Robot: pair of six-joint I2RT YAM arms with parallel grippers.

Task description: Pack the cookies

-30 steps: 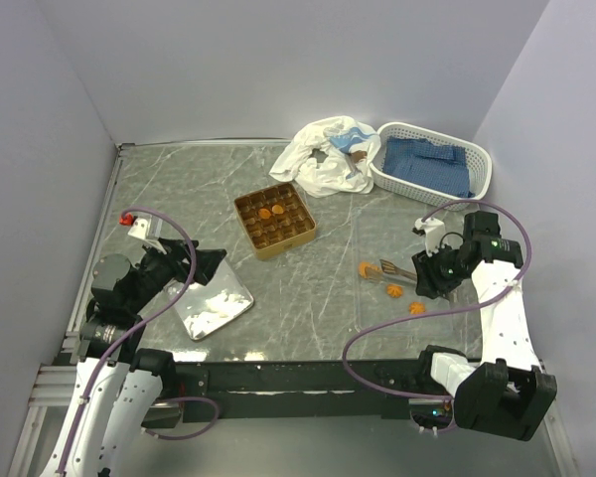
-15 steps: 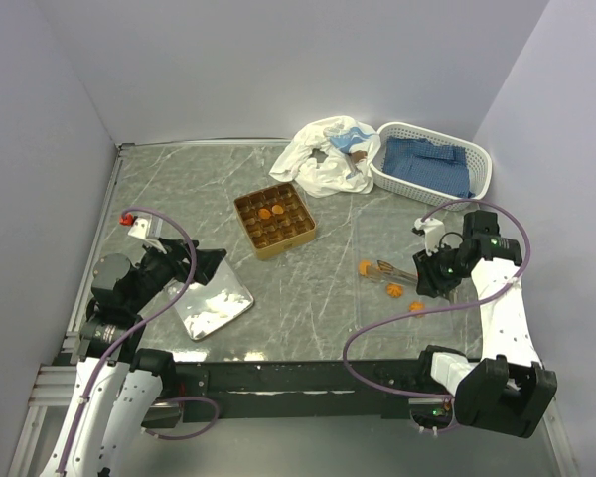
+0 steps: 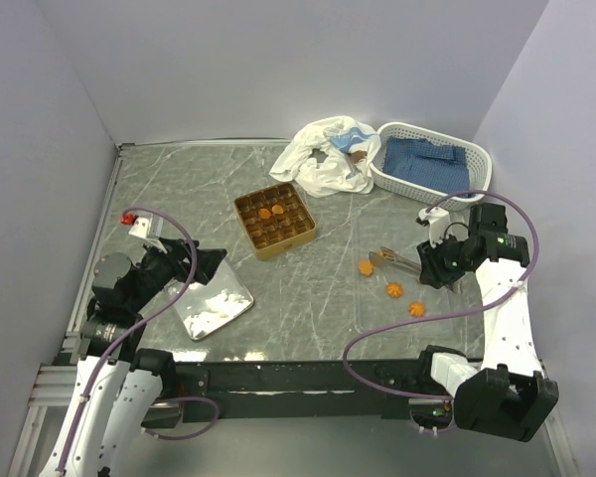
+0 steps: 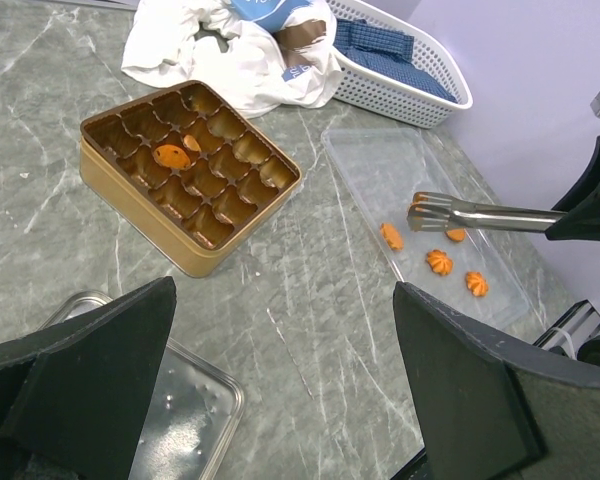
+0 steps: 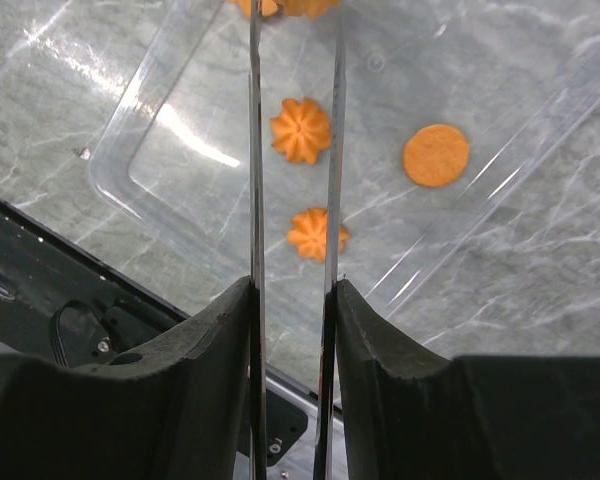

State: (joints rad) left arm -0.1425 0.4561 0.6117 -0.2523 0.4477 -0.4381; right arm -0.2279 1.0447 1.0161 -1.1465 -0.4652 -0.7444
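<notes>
Jaws of the right gripper (image 5: 292, 295) squeeze a pair of metal tongs (image 5: 255, 150), pressing the two thin arms close together. Over on the left, the left gripper (image 4: 285, 290) hangs with its jaws wide apart and holds nothing.

Three loose cookies (image 5: 301, 130) lie in the clear tray (image 4: 380, 165) on the right side, just beside and under the tongs. More orange shows right at the tongs' tips, but I cannot tell if a cookie is pinched there.

The tongs point left across the table. The square tin (image 4: 145, 215) sits farther back and to the left of those tips, well apart from them, with a cookie or two already in its little cups.

The right arm is much nearer the cookies, so I think it should carry each one left and away to the tin.
</notes>
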